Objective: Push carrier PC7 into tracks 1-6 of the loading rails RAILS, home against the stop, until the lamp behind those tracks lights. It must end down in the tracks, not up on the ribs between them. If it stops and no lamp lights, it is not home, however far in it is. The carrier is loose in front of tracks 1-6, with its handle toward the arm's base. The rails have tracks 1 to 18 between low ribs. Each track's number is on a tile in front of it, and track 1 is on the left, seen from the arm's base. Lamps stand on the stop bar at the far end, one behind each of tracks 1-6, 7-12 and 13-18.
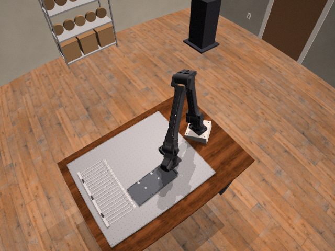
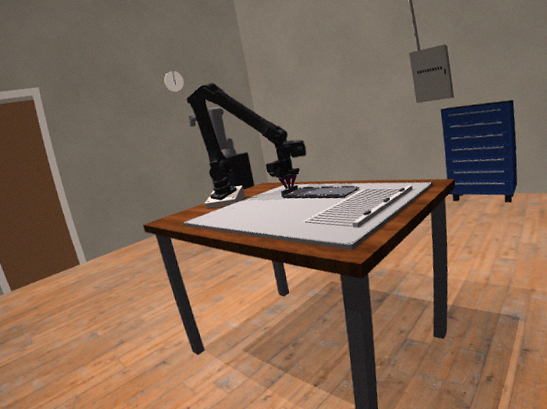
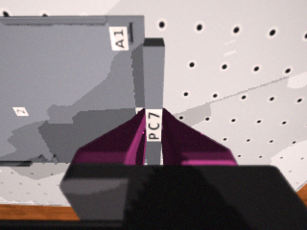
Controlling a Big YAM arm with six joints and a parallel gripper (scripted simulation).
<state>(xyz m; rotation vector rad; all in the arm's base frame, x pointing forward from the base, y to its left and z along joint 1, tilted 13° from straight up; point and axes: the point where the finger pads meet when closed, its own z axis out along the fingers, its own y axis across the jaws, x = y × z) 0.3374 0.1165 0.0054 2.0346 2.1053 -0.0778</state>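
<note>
Gripper (image 3: 153, 126): magenta fingers closed on the upright grey handle (image 3: 153, 72) of the carrier (image 1: 149, 185); both pads press the handle's sides, w/ the white label "PC7" running up the handle btwn them. Handle stands at the carrier's end nearest the arm's base (image 1: 208, 124).

Carrier: flat dark-grey plate lying on the perforated board (image 1: 130, 140), its far edge just at the row of number tiles (image 1: 119, 183) in front of the rails (image 1: 104, 189), not yet in the tracks. By the top view it sits before the tracks at the lower-right end of the rails. White tag "A1" near the handle-side corner; a second small tag further along the plate, too small to read; a few more white squares on its top.

Rails: pale ribs running to a stop bar (image 1: 91, 200) w/ three dark lamps (image 1: 91, 197), none lit. Tile numbers too small to read.

Surface: light-grey board w/ a regular grid of holes, laid on a brown wooden table (image 2: 248, 249) w/ dark legs.

Room: plank floor, grey walls, brown door (image 2: 11, 190), wall clock (image 2: 174, 80), grey wall box (image 2: 431, 73), blue drawer cabinet (image 2: 480, 148), metal shelf rack (image 1: 113, 25) w/ brown boxes and discs, black pedestal (image 1: 202, 24).
</note>
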